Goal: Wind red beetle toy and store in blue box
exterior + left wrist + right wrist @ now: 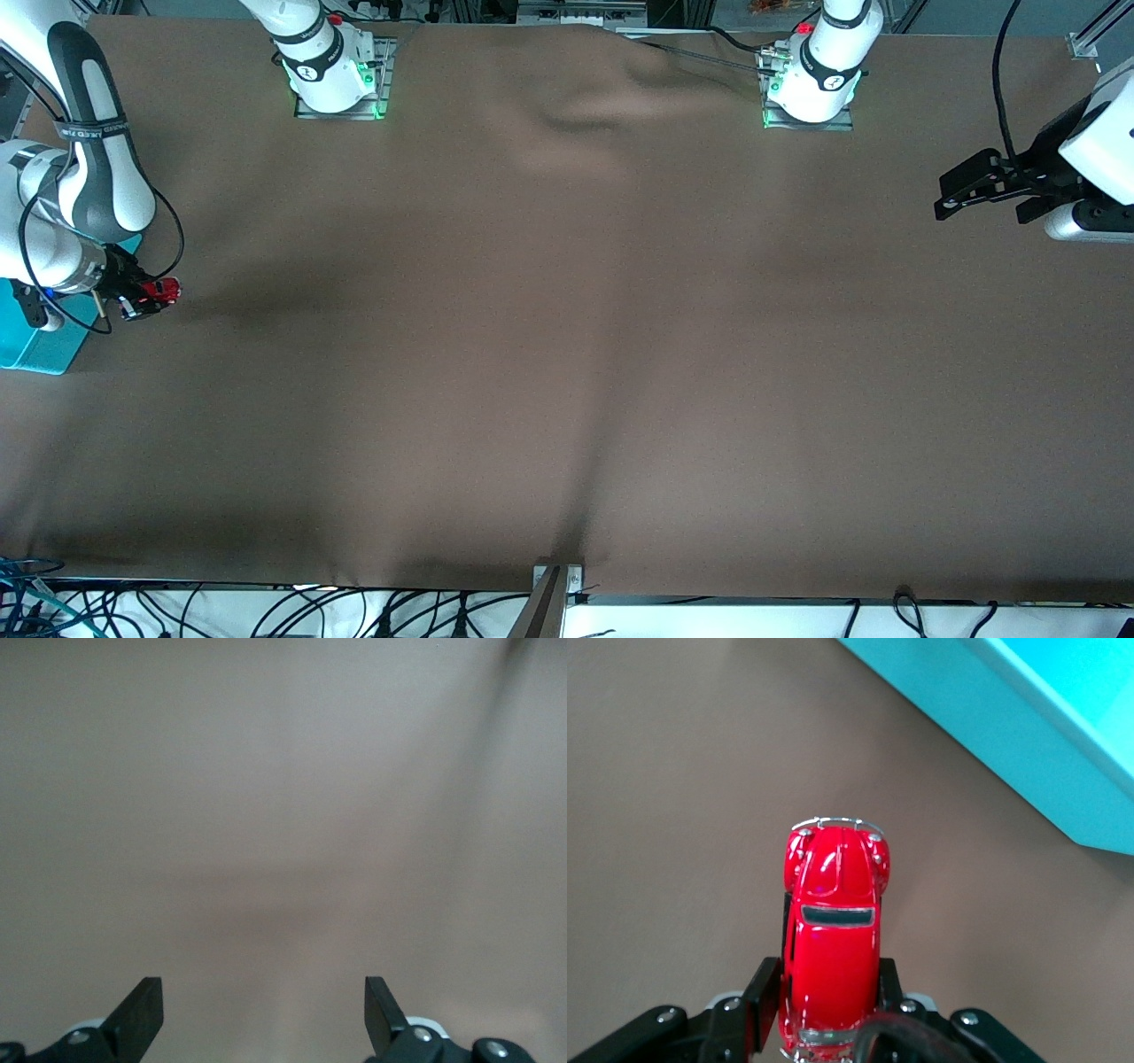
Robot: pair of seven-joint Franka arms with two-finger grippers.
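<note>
Right wrist view: my right gripper [830,992] clamps the red beetle toy [834,930] beside the blue box [1028,735], ready for storing; my left gripper [264,1014] waits open.

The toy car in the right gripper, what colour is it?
Glossy red, with pale silvery bumpers; the red beetle toy shows best in the right wrist view.

White arms [310,53], black tools [983,190].
</note>
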